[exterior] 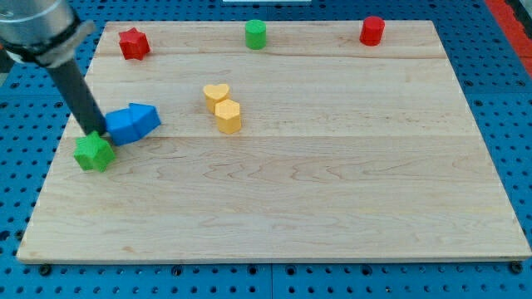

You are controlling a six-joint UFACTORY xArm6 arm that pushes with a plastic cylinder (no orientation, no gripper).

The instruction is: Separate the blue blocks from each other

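Note:
Two blue blocks lie touching at the board's left: a blue block (125,126) on the left and a blue block (146,117) on its right, shapes hard to tell. My tip (96,133) stands just left of the left blue block, at its edge, and right above the green star (94,153). The dark rod leans up toward the view's top left.
A red star (133,43) sits at the top left, a green cylinder (255,34) at top centre, a red cylinder (372,31) at top right. A yellow heart (216,94) and a yellow hexagon (228,116) touch near the centre. The wooden board (332,191) has its left edge near my tip.

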